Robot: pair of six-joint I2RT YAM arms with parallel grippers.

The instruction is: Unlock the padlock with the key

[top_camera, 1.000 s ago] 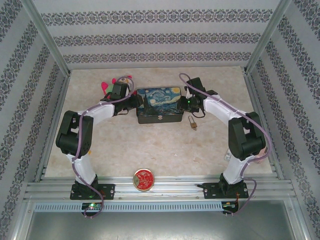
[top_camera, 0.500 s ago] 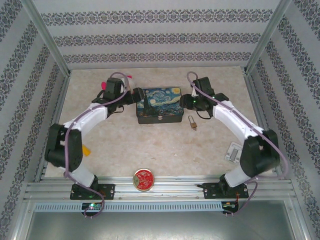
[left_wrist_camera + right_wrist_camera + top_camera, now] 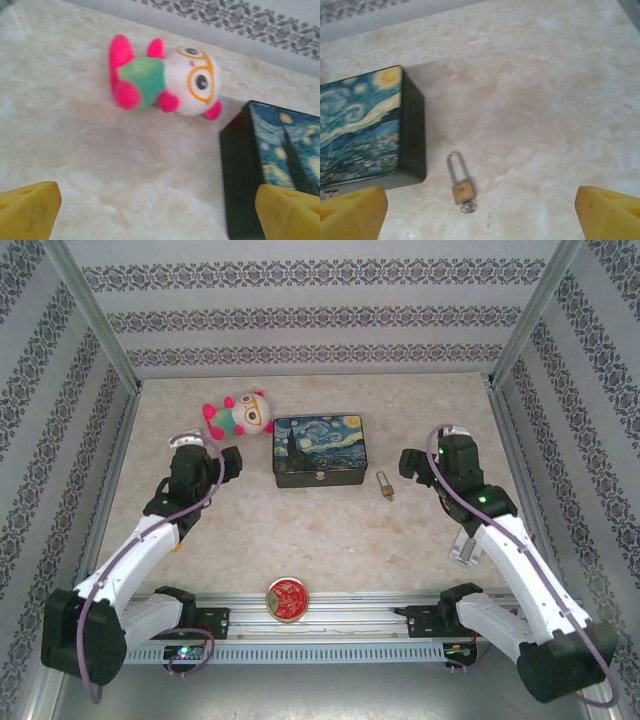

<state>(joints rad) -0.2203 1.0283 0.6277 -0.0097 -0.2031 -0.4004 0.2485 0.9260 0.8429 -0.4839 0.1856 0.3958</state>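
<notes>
brass padlock (image 3: 461, 187) was seen lying flat just beside the painted tin (image 3: 320, 450), ungripped. both arms had been drawn back from the tin; left gripper (image 3: 228, 464) and right gripper (image 3: 410, 466) were spread wide, empty. unlocking remained undone.

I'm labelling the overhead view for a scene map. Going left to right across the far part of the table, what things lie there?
plush toy → painted box → padlock
</notes>
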